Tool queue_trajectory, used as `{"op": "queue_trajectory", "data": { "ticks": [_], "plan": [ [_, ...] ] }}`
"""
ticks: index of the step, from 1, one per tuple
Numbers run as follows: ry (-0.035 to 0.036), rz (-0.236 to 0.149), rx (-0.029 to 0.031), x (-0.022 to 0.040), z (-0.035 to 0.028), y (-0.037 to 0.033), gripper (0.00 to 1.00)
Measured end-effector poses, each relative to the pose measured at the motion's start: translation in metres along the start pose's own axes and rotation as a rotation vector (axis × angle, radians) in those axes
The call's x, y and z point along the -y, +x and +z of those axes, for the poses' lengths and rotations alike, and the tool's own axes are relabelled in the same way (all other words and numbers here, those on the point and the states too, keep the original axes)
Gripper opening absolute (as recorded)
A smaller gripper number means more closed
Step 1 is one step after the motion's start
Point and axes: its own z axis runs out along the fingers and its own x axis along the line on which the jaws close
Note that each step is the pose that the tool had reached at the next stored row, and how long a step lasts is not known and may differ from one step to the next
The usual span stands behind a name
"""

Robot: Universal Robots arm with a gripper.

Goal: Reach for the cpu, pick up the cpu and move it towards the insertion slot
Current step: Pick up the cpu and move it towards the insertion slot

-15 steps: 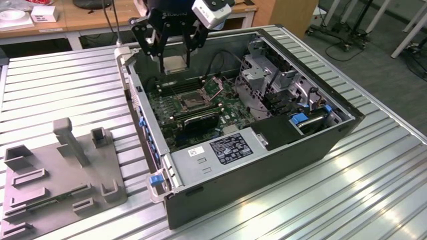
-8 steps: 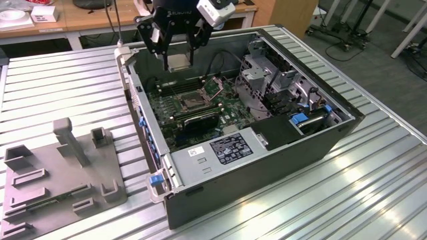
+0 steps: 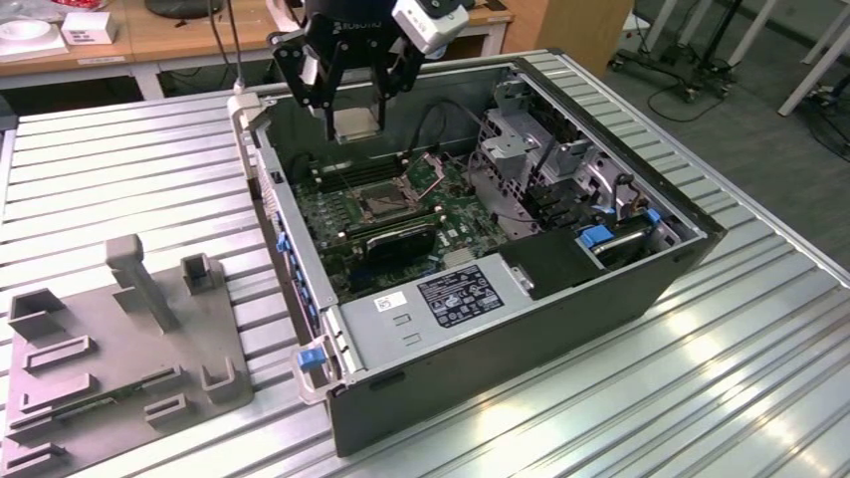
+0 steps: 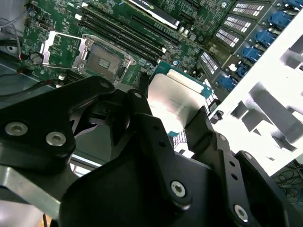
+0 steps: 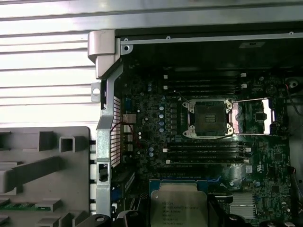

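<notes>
The cpu (image 3: 356,120) is a small silvery-beige square chip, and my gripper (image 3: 354,133) is shut on it, with a black finger on each of two opposite edges. It hangs above the back end of the open computer case, a good way over the motherboard. In both wrist views the cpu (image 4: 174,97) (image 5: 177,207) shows between the fingers (image 4: 201,127). The insertion slot (image 3: 376,204) (image 4: 106,58) (image 5: 208,118) is a silver-framed square socket with a dark centre. Its metal lid (image 5: 255,116) is folded open beside it. The chip is off to one side of the socket, not over it.
The computer case (image 3: 531,299) lies open on a slotted metal table (image 3: 119,169). Long black memory slots (image 5: 203,151) flank the socket. A drive cage (image 3: 531,149) and a power supply (image 3: 445,294) crowd the case. A grey plastic tray (image 3: 119,339) sits at the exterior view's left.
</notes>
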Motion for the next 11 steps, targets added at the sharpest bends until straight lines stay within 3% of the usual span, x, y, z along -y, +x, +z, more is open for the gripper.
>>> {"op": "queue_trajectory", "data": {
  "ticks": [6, 11],
  "plan": [
    [0.0001, 0.000, -0.0001, -0.0001, 0.0000, -0.0012, 0.55],
    [0.0000, 0.000, 0.0000, -0.0003, 0.0002, -0.0107, 0.55]
  ]
}}
